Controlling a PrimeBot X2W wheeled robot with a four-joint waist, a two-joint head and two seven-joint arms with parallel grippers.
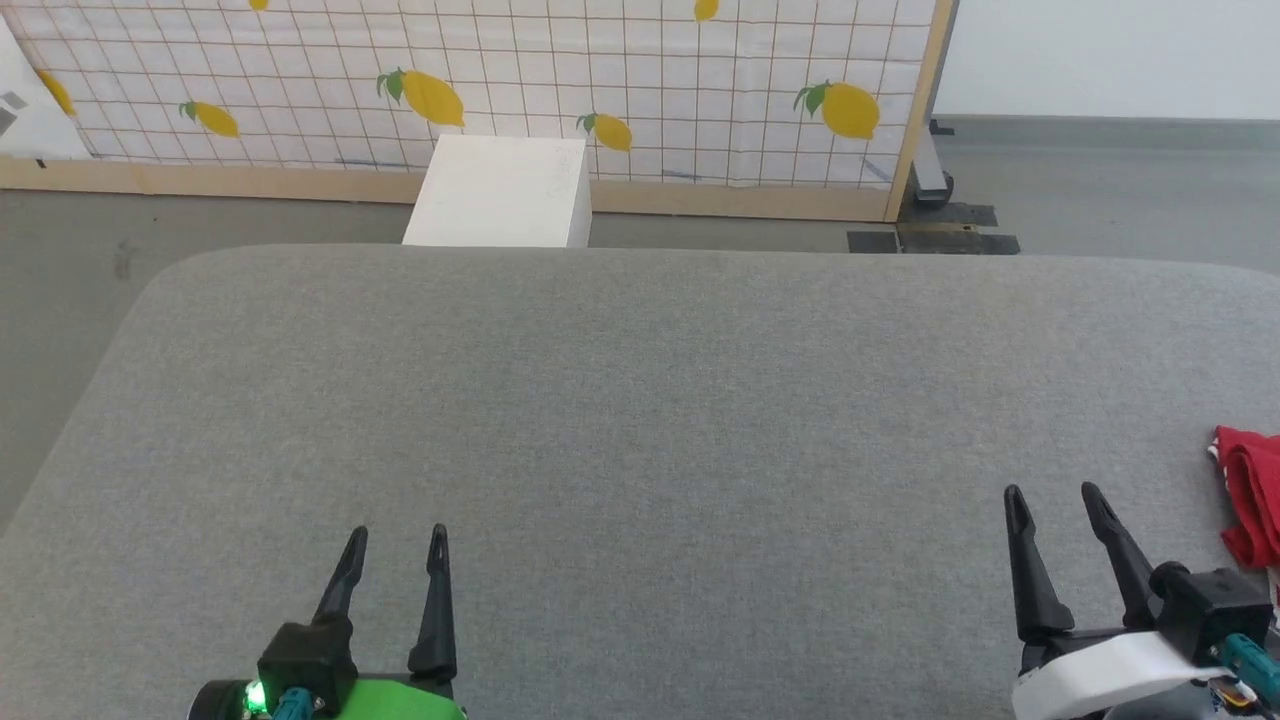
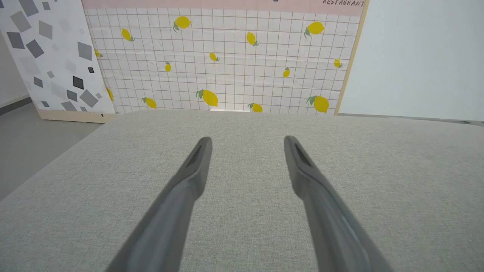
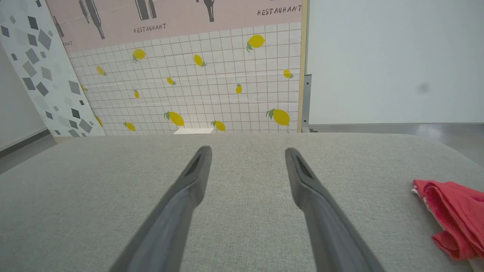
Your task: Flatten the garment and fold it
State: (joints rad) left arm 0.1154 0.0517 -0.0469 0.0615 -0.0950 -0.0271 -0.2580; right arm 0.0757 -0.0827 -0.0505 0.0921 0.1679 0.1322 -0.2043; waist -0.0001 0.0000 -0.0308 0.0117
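The red garment (image 1: 1250,495) lies bunched at the right edge of the grey padded table (image 1: 640,400), mostly cut off by the head view's border. In the right wrist view the garment (image 3: 453,217) appears as folded red fabric at the lower right. My right gripper (image 1: 1053,493) stands open just left of it, apart from the cloth, with nothing between its fingers. My left gripper (image 1: 398,532) is open at the lower left, far from the garment. Both wrist views show spread fingers (image 2: 196,162) (image 3: 196,170) over bare grey fabric.
Behind the table stands a white box (image 1: 500,190) on the floor. A lemon-patterned tiled panel (image 1: 480,80) with a wooden frame runs along the back. Grey floor lies to the left and far right.
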